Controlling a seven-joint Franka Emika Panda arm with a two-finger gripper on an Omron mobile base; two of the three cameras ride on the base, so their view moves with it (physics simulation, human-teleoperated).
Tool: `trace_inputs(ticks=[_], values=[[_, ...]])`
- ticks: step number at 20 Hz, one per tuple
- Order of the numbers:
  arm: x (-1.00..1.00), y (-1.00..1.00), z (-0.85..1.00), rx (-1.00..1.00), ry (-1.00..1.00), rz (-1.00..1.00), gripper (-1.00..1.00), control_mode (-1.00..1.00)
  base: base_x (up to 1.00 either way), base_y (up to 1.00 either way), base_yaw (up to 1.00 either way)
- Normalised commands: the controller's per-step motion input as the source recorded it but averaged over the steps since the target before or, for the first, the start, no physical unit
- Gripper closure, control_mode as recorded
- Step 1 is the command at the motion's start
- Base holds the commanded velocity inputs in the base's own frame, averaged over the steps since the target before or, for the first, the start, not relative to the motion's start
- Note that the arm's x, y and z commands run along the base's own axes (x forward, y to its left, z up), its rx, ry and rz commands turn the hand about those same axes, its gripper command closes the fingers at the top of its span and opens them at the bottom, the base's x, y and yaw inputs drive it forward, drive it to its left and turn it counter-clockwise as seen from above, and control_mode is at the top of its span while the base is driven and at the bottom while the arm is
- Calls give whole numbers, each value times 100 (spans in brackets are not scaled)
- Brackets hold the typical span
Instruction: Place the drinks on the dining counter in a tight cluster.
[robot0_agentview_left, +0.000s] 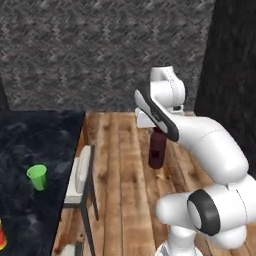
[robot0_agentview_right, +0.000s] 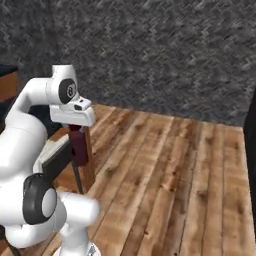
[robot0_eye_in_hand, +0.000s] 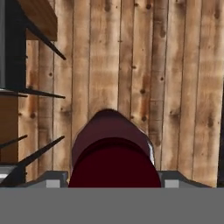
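Taking the dining counter (robot0_agentview_left: 30, 140) as the landmark, a green cup (robot0_agentview_left: 37, 177) is standing on its black marble top near the camera, with a red and yellow object (robot0_agentview_left: 2, 239) at the counter's nearest corner. Just off the counter's edge, a stool (robot0_agentview_left: 80, 176) is sitting over the wooden floor (robot0_agentview_right: 170, 170). Beyond the stool, farther from the counter, the gripper (robot0_agentview_left: 158, 131) is hanging above the floor, partly closed around the top of the maroon bottle (robot0_agentview_left: 157, 148), which is hanging upright beneath it, clear of the counter. Behind everything, a grey stone wall (robot0_agentview_left: 100, 50) is rising.
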Motion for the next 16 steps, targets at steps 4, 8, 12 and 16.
trace_inputs(ticks=[4,8,12,16], values=[[0,0,0,0,0,0,100,100,28,-2,79],[0,0,0,0,0,0,100,100,29,-3,80],[0,0,0,0,0,0,100,100,34,-2,75],[0,0,0,0,0,0,100,100,36,-2,71]])
